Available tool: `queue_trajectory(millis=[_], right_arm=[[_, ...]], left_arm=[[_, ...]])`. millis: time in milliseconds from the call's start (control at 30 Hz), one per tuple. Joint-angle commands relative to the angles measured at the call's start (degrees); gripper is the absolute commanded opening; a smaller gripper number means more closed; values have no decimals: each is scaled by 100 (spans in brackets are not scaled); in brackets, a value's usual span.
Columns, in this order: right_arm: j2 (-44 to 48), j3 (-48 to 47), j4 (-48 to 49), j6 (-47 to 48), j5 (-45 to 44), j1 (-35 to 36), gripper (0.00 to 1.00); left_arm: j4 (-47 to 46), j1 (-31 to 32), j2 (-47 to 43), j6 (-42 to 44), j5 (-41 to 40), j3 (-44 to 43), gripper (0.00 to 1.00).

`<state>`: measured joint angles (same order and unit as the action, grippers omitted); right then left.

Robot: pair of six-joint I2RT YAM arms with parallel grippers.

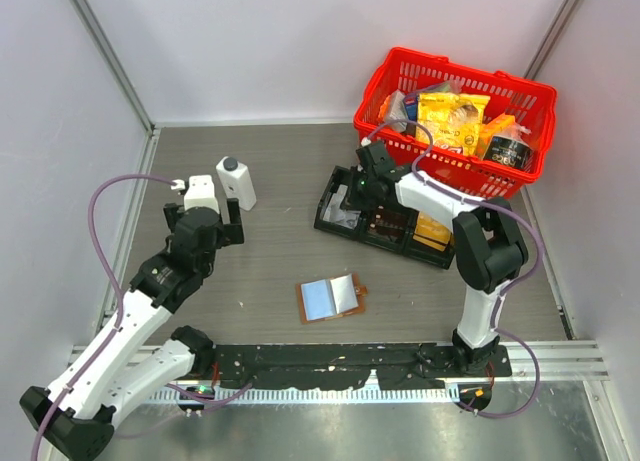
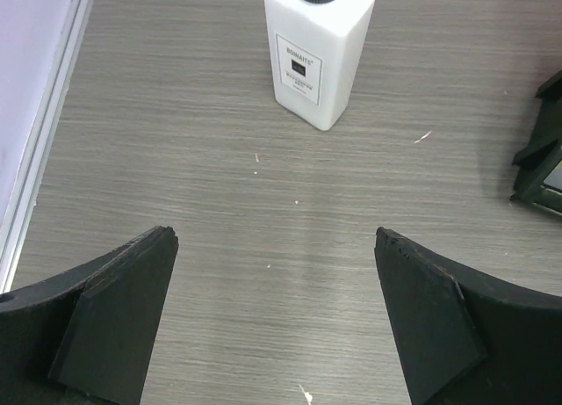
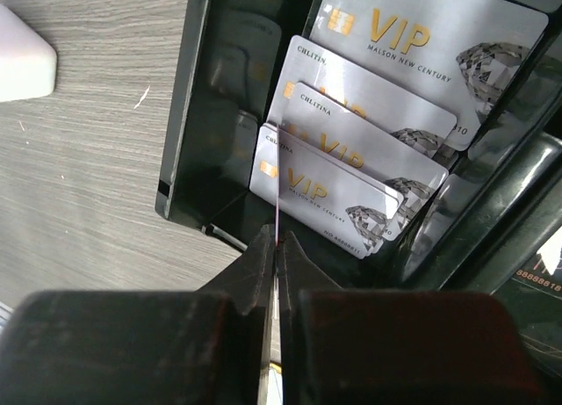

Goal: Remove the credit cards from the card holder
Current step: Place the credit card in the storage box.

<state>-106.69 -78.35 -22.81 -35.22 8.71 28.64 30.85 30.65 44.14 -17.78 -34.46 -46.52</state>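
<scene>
Across the grey wood-grain table [image 1: 260, 161], the biggest thing is the red plastic mesh basket [image 1: 375, 91] at the far right, stuffed with packets and standing close behind the work. Just in front of it lies the black plastic compartment tray [image 3: 186, 115], which seems to serve as the drop-off place. At least 4 silver VIP credit cards [image 3: 369, 141] lie fanned and overlapping in 1 of its compartments.

Over that compartment hangs the right gripper [image 3: 277, 238], its jaws pressed together on 1 more thin credit card [image 3: 277, 190]. The card is held edge-on and upright, probably so that it can slide down beside the others.

Near the far left stands a white rectangular bottle with a dark cap [image 2: 316, 62]. The left gripper [image 2: 274, 238] faces it from nearby, fingers spread wide apart and holding nothing. It looks parked out of the way, not working.

Between the 2 arms, near the front edge, the small brown leather-look card holder [image 1: 333, 299] lies opened flat with its pale bluish pockets facing up. I cannot tell from here whether any cards remain inside.
</scene>
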Motion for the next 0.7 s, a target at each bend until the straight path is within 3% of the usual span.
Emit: queue_trajectory(millis=[0,100,133,200,433,667], right_arm=[[78,-251,120,-301,-157,-25,16],[332,-199,-249,-204,-597,-26,32],[421,-120,-285,-152,-738,-43,45],[728,38,-382,-73,-853,-43,54],[2511,689,-636,375,-1828,-34,61],[4995,1145,-1252,1438,-3761,-52,72]], left_arm=[[-325,-16,-90,-6,-114,12,100],[-317,-42,-116,-32,-114,29,100],[-308,-59,-116,-50,-79,29,99],[-281,-121,-81,-111,-44,3,100],[-80,-350,-28,-366,53,-146,100],[859,-350,-239,-402,-640,-1006,100]])
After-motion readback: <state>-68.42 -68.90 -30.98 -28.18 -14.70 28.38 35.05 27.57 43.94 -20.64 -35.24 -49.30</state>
